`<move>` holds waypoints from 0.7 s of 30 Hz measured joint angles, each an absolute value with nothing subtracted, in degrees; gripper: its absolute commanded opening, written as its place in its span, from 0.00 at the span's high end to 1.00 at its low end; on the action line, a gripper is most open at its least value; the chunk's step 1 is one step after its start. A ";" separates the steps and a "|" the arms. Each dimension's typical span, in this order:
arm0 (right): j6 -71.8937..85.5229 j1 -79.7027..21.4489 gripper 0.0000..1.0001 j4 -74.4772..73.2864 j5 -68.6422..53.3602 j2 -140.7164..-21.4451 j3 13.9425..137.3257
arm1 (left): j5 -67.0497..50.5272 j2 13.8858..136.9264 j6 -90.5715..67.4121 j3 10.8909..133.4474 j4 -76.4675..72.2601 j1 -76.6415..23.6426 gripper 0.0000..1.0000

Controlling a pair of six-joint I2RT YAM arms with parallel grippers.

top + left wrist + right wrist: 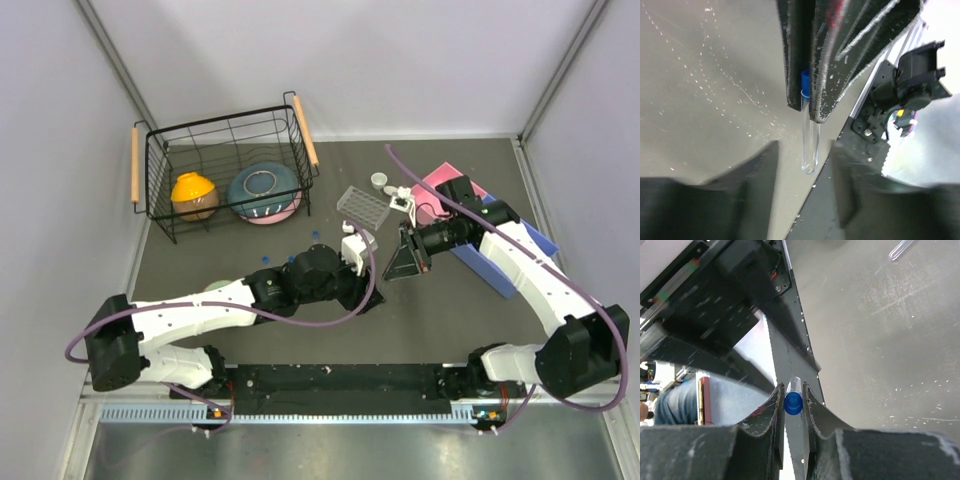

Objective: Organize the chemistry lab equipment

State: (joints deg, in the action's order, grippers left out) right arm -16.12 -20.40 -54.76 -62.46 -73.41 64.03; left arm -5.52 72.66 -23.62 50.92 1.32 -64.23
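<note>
Early stage: the right gripper (793,391) is clamping a blue-capped tube (809,142) between the parted fingers of the left gripper (805,150), with another tube (901,248) lying loose and the rack (362,207) apparently unfilled.

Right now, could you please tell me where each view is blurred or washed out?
Left wrist view: the blue-capped tube is sharp, the left gripper below it blurred, the upper right corner washed out. Right wrist view: the tube's cap is crisp, the upper left smeared. Top external view: evenly lit, sharp.

Dark grey table (450,300), pale walls (350,60)
</note>
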 measured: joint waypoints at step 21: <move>-20.10 -16.69 0.92 -43.97 -40.38 -98.91 90.21 | 7.03 44.05 -24.43 39.18 11.75 -44.45 0.01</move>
State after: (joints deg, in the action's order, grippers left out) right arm -20.10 -16.69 -43.97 -40.38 -98.91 90.21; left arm 7.03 44.05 -24.43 39.18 11.75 -44.45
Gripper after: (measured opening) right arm 0.134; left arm 0.987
